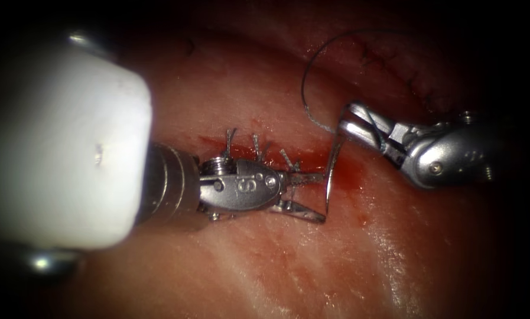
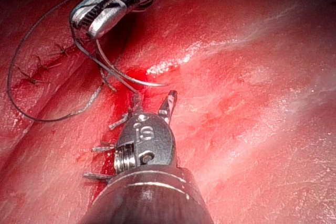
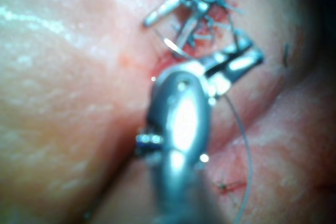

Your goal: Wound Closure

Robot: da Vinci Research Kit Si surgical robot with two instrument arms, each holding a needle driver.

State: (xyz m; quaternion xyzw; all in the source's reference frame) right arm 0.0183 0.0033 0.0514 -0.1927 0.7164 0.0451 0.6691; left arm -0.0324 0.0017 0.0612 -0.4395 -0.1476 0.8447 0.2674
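Steel needle (image 1: 331, 171) hangs point-down from right pincer (image 1: 348, 125).

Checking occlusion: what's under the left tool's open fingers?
Under the left tool, fingers open and empty: tissue, cut, red fluid. Right tool holds the needle near its thread end; whether its tip is in tissue cannot be seen.

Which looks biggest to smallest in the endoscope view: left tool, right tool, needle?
1. Left tool, though its nearness to the camera inflates it; open, holding nothing.
2. Right tool, gripping the needle's upper end.
3. Needle, above the cut.
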